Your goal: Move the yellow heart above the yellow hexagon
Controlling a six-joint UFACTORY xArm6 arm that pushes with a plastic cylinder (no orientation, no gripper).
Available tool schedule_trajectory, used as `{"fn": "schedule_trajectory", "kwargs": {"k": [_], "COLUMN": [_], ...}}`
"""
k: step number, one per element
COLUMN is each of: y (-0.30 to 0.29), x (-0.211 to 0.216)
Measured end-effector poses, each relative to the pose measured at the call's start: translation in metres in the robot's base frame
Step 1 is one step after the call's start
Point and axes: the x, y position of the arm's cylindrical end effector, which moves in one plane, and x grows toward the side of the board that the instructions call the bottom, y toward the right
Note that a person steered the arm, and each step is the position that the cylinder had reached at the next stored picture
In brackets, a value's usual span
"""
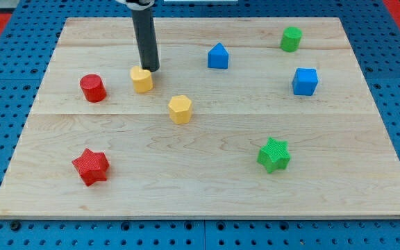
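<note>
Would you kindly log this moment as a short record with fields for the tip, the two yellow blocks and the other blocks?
tip: my tip at the upper right edge of the yellow heart, apparently touching
target: yellow hexagon, lower right of the heart, apart from it
left side: red cylinder; red star
right side: blue house-shaped block; blue cube; green cylinder; green star
surface: wooden board
</note>
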Motion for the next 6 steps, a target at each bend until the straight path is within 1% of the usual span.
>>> {"fn": "schedule_trajectory", "kwargs": {"k": [1,2,3,4,5,6], "y": [0.018,-0.064,-0.068,-0.035,0.034,0.020], "x": [0.001,0.002,0.027,0.040,0.039,0.055]}}
